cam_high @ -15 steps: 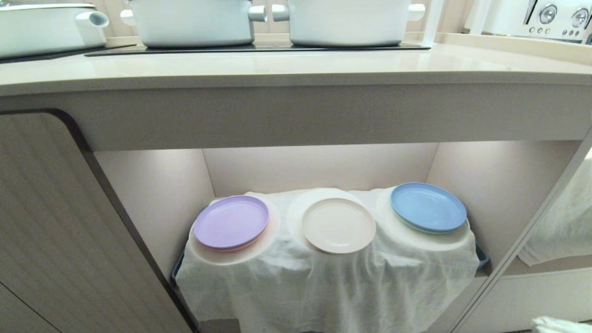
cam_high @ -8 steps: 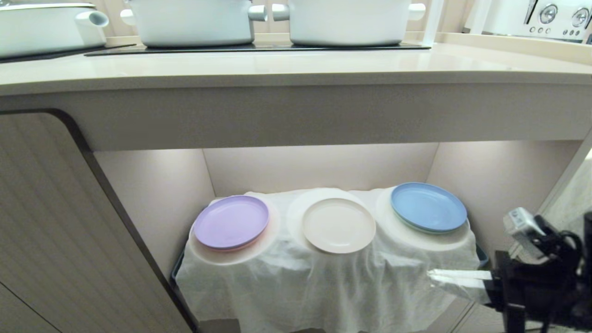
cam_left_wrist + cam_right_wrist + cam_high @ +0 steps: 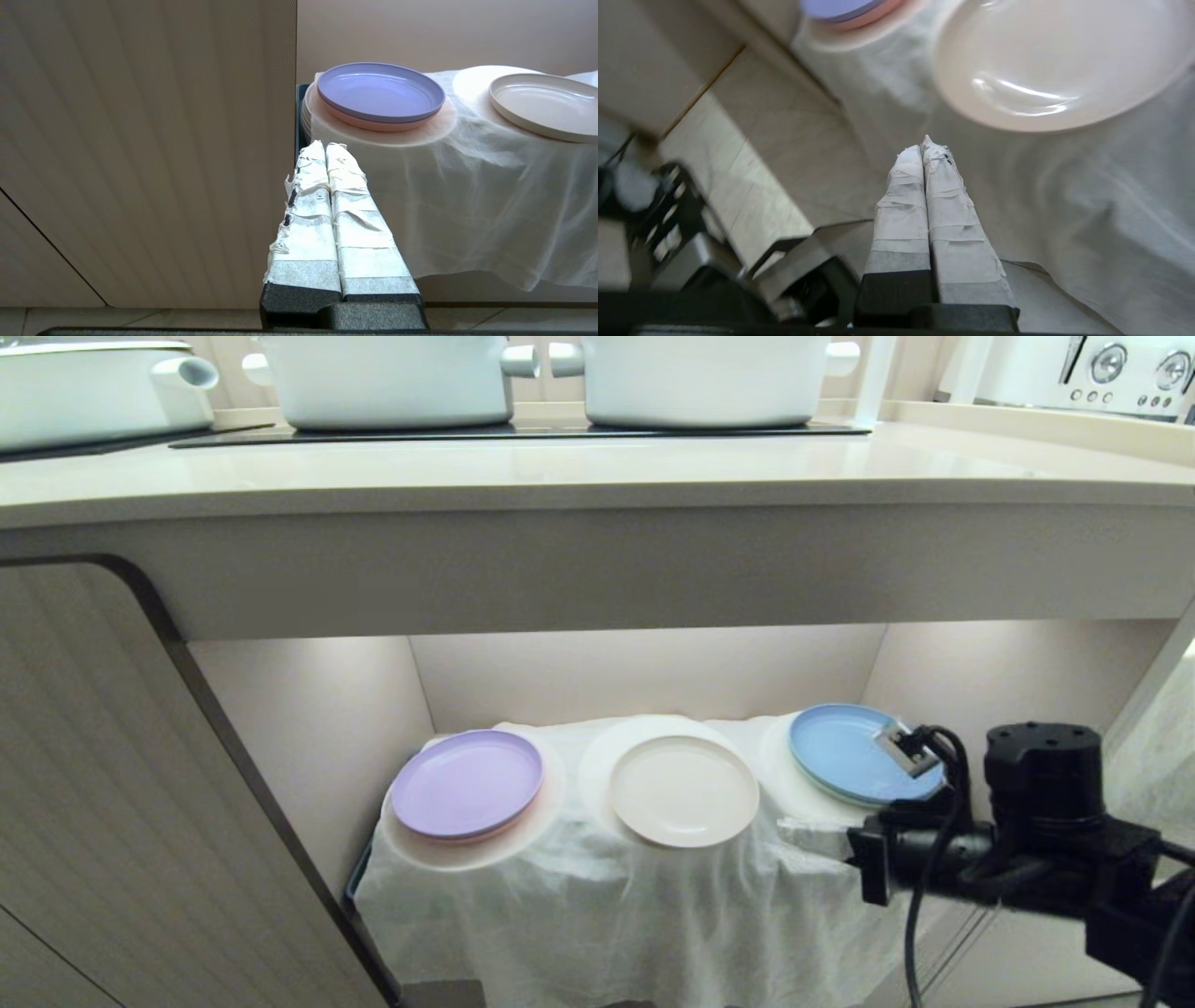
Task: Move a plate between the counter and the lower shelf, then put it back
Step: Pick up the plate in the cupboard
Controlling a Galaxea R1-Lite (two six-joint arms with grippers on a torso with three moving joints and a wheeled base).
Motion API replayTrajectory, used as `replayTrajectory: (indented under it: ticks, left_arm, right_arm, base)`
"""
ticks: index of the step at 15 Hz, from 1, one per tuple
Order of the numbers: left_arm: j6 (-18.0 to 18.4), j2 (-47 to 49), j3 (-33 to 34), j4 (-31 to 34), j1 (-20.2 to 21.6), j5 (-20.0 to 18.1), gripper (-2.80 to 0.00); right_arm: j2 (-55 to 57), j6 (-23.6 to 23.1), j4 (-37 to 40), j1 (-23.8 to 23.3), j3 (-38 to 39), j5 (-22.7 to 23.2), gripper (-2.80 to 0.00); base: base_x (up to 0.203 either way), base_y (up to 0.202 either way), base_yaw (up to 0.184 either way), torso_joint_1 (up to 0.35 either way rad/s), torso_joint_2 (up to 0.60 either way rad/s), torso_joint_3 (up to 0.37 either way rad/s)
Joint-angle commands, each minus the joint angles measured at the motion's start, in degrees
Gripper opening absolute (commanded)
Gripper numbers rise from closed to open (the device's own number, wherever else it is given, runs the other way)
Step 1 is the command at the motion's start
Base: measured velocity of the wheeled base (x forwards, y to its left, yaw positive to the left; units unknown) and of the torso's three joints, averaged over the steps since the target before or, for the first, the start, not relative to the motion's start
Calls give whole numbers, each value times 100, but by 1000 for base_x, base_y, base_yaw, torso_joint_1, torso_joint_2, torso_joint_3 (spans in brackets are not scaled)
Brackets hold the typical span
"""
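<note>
The plate [image 3: 683, 791], round and cream, lies on the middle pad of the lower shelf [image 3: 644, 672], on white cloth [image 3: 653, 915]. It also shows in the wrist views: plate [image 3: 1059, 60], plate [image 3: 546, 105]. My right arm [image 3: 1036, 803] reaches in from the right, in front of the shelf. Its gripper [image 3: 924, 144] is shut and empty, tips over the draped cloth just short of the plate's rim. My left gripper [image 3: 325, 147] is shut and empty, low beside the cabinet door's edge. The counter [image 3: 560, 476] runs above.
A lilac plate [image 3: 467, 782] lies left of the cream one, and a blue plate [image 3: 850, 751] lies right of it, partly behind my right arm. Two white pots [image 3: 392, 378] [image 3: 700, 378] stand on the counter's black panel. A ribbed brown door [image 3: 112, 803] stands at the left.
My right arm has come into the head view from the lower right and risen up and left to the front of the shelf. The plates have not moved.
</note>
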Motion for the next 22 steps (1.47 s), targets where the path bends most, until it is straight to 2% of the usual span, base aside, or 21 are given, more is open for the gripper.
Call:
replayTrajectory:
  ticks: [1,4,6,9,14,18,22]
  left_arm:
    - [-3,4,0,-2,0,2,-280]
    - [-3,4,0,-2,0,2,-280]
    - [-3,4,0,-2,0,2,-280]
    - [-3,4,0,-2,1,2,-280]
    - [-3,4,0,-2,0,2,-280]
    - [-3,4,0,-2,0,2,-280]
    - [-3,4,0,-2,0,2,-280]
  right_arm:
    - [143,197,668,55,-617,-427,-280]
    - [45,493,2562,70,-1558,-979,-280]
    - [172,992,3265,174,-1951,-1187,-280]
    - [578,1572,3263,416,-2182,-1243,-280]
    - [1017,1657,3068,482,-2369,-1416,-280]
    - [1240,2191,2939,441,-2504,-1549,-280]
    - [1405,2689,2994,317,-2966,-1547,-280]
  base:
    - [0,0,0,0,0,0]
    - [0,0,0,0,0,0]
    - [0,0,0,0,0,0]
    - [0,0,0,0,0,0]
    - [0,0,0,0,0,0]
    - [0,0,0,0,0,0]
    - [0,0,0,0,0,0]
